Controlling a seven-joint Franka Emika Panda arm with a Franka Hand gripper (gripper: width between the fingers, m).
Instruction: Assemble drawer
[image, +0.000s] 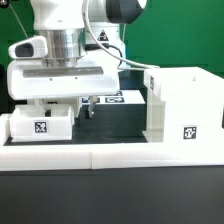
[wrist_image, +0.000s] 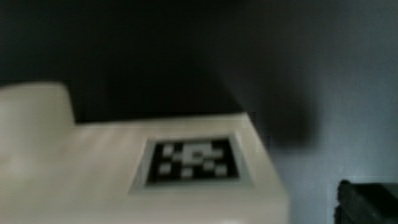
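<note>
While the white arm (image: 70, 45) hangs over the black worktop (image: 120, 116), its jaws sit just beside 1 small white plastic tagged tray (image: 40, 122) by the near edge; they are wide open. 1 large white boxy shell (image: 186, 100) stands at the near corner, exterior view's right.

The arm (image: 75, 30) is running off the exterior view's top edge and the shell (image: 185, 100) off its right; the wrist view is blurring the tag (wrist_image: 192, 160) badly.
</note>
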